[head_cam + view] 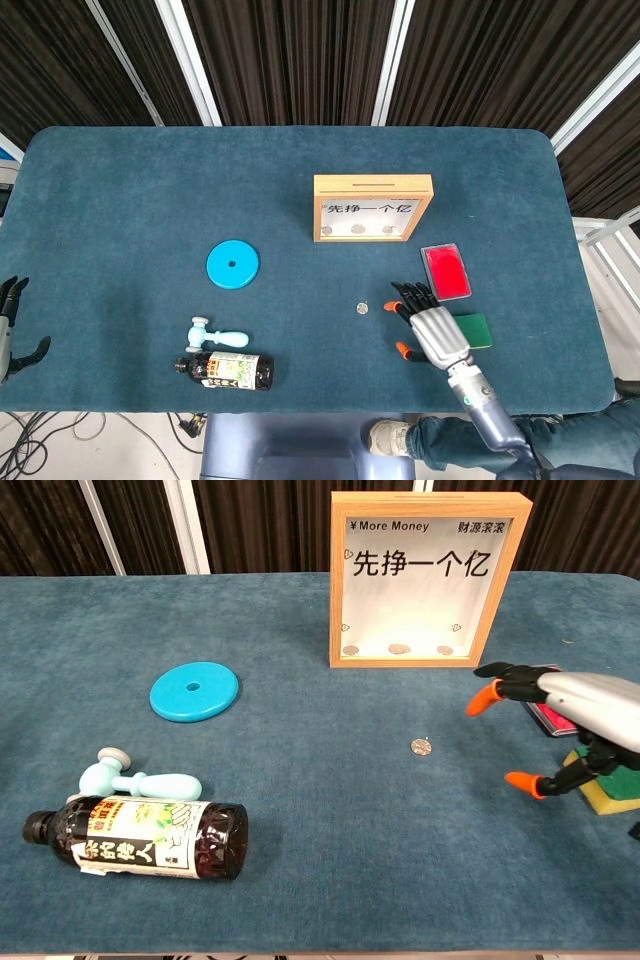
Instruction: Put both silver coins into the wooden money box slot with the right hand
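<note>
A small silver coin (363, 308) (421, 747) lies flat on the blue cloth in front of the wooden money box (373, 207) (429, 578), which stands upright with several coins behind its glass. My right hand (430, 329) (565, 725) hovers just right of the coin, fingers spread with orange tips, holding nothing. My left hand (12, 325) hangs at the table's left edge, fingers apart and empty.
A red pad (446, 270) and a green-yellow sponge (473, 330) lie beside my right hand. A blue disc (233, 265), a pale blue mallet (216, 337) and a brown bottle (226, 371) on its side sit at the left front.
</note>
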Controlling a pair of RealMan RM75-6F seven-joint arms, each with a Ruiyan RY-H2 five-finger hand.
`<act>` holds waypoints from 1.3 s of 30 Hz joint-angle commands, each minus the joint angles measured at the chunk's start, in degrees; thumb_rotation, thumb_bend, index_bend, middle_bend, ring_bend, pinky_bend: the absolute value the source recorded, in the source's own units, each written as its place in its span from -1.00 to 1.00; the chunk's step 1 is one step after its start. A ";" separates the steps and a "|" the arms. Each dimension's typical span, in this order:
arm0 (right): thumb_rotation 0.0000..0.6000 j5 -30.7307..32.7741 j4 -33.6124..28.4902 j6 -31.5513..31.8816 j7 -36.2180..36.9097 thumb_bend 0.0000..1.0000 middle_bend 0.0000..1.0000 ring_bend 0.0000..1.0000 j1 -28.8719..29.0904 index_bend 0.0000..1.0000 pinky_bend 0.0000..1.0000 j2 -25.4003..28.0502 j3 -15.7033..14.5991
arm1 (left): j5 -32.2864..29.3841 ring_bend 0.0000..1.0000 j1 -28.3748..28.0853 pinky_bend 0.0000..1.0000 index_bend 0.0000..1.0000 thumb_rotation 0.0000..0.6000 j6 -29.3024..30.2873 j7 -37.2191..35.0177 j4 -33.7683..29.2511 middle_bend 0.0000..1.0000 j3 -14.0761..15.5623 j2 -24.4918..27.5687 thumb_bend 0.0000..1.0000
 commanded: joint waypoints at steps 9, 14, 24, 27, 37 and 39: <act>1.00 3.88 5.64 -7.46 -2.15 -0.25 -0.95 -1.00 3.73 -0.30 -1.00 -5.16 4.69 | -1.03 -1.00 -0.35 -1.00 -0.90 1.00 -1.14 0.61 -0.49 -1.00 0.17 0.57 -0.41; 1.00 5.37 7.87 -9.37 -1.77 -0.25 -0.95 -1.00 4.39 -0.25 -1.00 -6.81 6.08 | -1.07 -1.00 -0.34 -1.00 -0.90 1.00 -1.07 0.59 -0.59 -1.00 0.16 0.63 -0.41; 1.00 6.20 11.02 -11.76 -1.59 -0.22 -0.95 -1.00 5.34 -0.24 -1.00 -8.76 7.47 | -1.33 -1.00 -0.48 -1.00 -0.90 1.00 -1.27 0.82 -0.67 -1.00 0.21 0.70 -0.41; 1.00 6.45 11.50 -12.18 -1.67 -0.22 -0.95 -1.00 5.41 -0.24 -1.00 -9.03 7.74 | -1.37 -1.00 -0.46 -1.00 -0.90 1.00 -1.23 0.80 -0.71 -1.00 0.22 0.73 -0.41; 1.00 5.97 11.59 -12.02 -1.63 -0.21 -0.95 -1.00 5.32 -0.21 -1.00 -9.37 8.24 | -1.50 -1.00 -0.57 -1.00 -0.90 1.00 -1.32 1.02 -0.68 -1.00 0.27 0.71 -0.41; 1.00 5.87 11.57 -12.02 -1.59 -0.21 -0.95 -1.00 5.28 -0.19 -1.00 -9.41 8.30 | -1.53 -1.00 -0.57 -1.00 -0.90 1.00 -1.30 1.00 -0.70 -1.00 0.26 0.72 -0.41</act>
